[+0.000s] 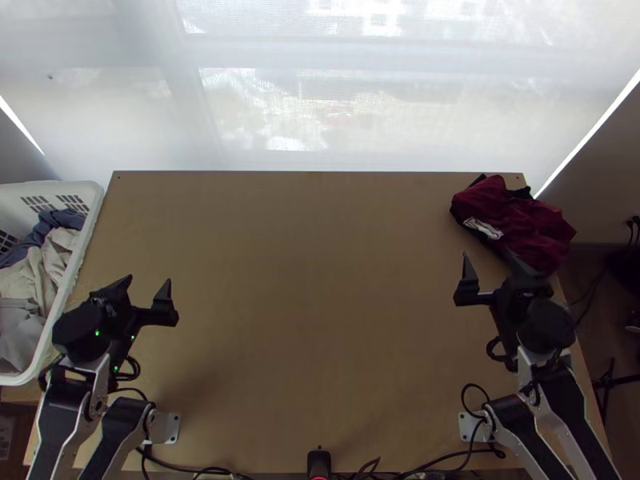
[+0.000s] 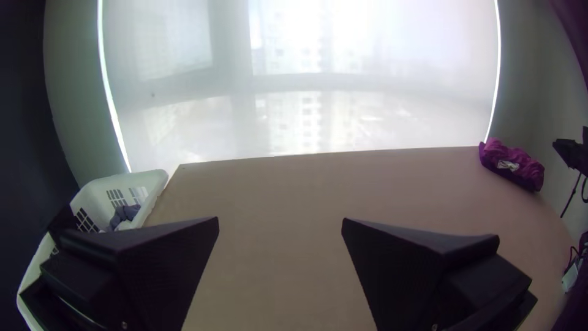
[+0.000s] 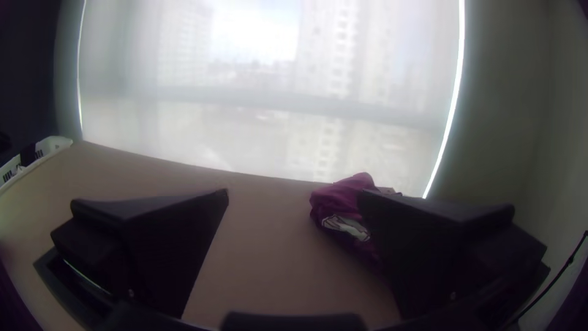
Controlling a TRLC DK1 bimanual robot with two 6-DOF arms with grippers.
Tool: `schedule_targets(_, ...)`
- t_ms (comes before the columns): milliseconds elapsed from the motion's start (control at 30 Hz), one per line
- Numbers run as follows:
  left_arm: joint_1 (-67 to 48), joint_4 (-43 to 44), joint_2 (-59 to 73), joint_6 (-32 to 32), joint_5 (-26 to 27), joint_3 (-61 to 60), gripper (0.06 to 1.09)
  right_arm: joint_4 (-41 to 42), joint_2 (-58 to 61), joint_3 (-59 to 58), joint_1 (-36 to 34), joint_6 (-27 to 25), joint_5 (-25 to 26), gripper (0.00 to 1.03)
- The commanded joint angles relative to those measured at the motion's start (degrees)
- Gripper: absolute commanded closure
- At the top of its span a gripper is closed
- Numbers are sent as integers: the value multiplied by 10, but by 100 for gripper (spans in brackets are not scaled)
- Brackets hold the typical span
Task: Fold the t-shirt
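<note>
My left gripper [image 1: 144, 292] stands open over the table's left side, nothing between its fingers; in the left wrist view the same gripper [image 2: 280, 224] shows its two fingers wide apart. Over the right side, my right gripper [image 1: 494, 268] is open too, and in the right wrist view this gripper [image 3: 294, 196] holds nothing. A dark red shirt [image 1: 516, 220] with a white print lies bunched at the table's far right corner, just beyond the right gripper. One finger covers part of the shirt [image 3: 343, 202] in the right wrist view.
A white basket [image 1: 84, 240] with grey, beige and blue cloths stands at the table's left edge. The wooden table [image 1: 312, 304] lies bare between the arms. Cables and a small black device [image 1: 318, 462] are along the near edge. A pale blind hangs behind the far edge.
</note>
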Motion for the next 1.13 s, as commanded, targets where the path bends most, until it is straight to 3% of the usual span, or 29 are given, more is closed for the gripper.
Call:
schedule_targets(0,37,55,-222,2,-4,-161,10,-48,-309,-147,42,10,28,5)
schedule_targets(67,45,60,-205,-2,0,-166,10,-91,-290,-152,41,23,30,5)
schedule_targets(300,37,72,-222,-10,9,-174,10,-122,-301,-179,45,39,30,5)
schedule_targets(433,60,113,-222,-16,9,-210,10,-124,-301,-180,38,44,30,5)
schedule_targets(500,61,82,-209,-16,13,-236,10,-124,-300,-180,38,45,29,5)
schedule_targets(1100,62,91,-222,-16,16,-235,10,-123,-301,-180,38,45,30,5)
